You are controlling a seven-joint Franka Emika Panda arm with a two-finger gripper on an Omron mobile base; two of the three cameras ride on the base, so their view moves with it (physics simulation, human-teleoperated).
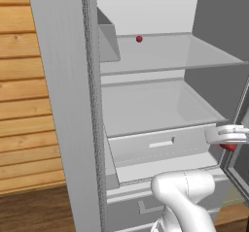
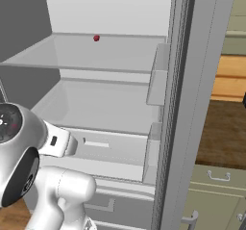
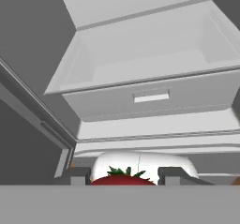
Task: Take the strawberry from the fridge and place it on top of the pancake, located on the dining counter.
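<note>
Left base view: gripper (image 1: 228, 140) at right edge before open fridge (image 1: 160, 105), red strawberry (image 1: 228, 147) pinched beneath it; small dark red ball (image 1: 139, 39) on upper shelf.

Right base view: same ball (image 2: 96, 38) on shelf.

Hand view: jaws about half open, fingers (image 3: 174, 176) flanking bright red strawberry (image 3: 123, 178), green leafy cap showing.

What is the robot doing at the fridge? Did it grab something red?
Yes. The white robot arm is at the open fridge, and its gripper is holding a strawberry, which sits red with green leaves between the two fingers. In the left base view the hand is off to the right, in front of the fridge's drawer level, with a bit of red under it. Another small red thing sits on the upper shelf at the back. The pancake is not in sight here.
</note>
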